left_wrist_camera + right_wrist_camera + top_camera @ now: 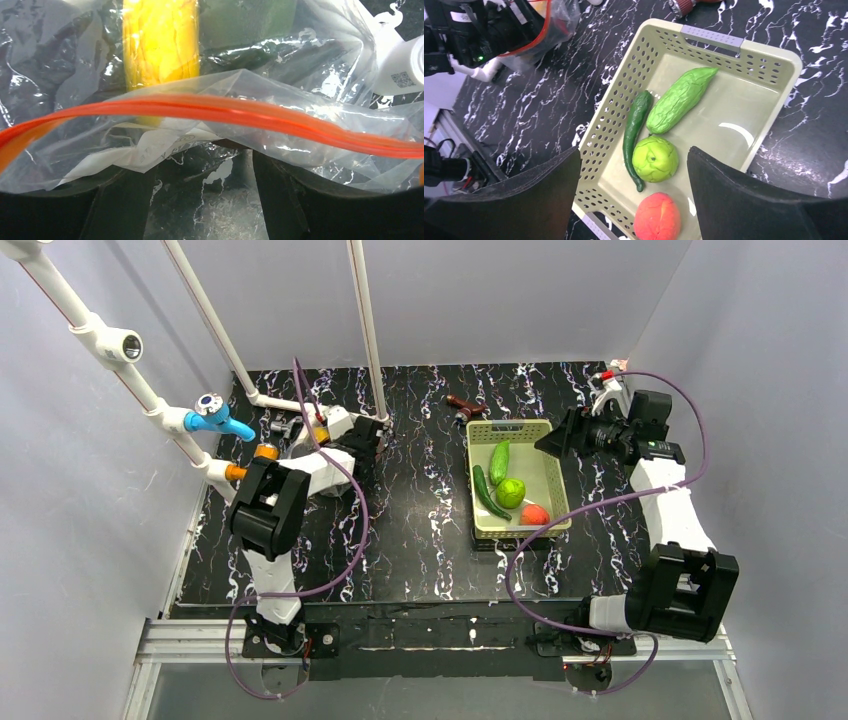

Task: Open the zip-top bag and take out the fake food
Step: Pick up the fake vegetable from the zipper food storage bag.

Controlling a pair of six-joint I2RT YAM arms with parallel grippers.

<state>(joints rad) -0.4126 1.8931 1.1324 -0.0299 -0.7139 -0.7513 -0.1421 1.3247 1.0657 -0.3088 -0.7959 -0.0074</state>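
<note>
The zip-top bag (310, 107) is clear crinkly plastic; its red-orange zipper strip (235, 112) runs across the left wrist view. A yellow piece (160, 40) and a dark green piece (245, 22) lie inside it. My left gripper (200, 167) is open, its fingertips (125, 185) under the bag's near edge. The bag also shows in the right wrist view (556, 20). My right gripper (633, 152) is open and empty above the basket (711, 36), which holds a bumpy green cucumber (679, 100), a thin green pepper (633, 130), a green round fruit (655, 159) and a red-orange tomato (657, 217).
A brown object with a handle (465, 406) lies behind the basket (540, 428). White pipes (368, 330) and a blue fitting (222, 420) stand at the back left near the left gripper (365, 435). The right gripper (552, 443) is at the basket's right rim.
</note>
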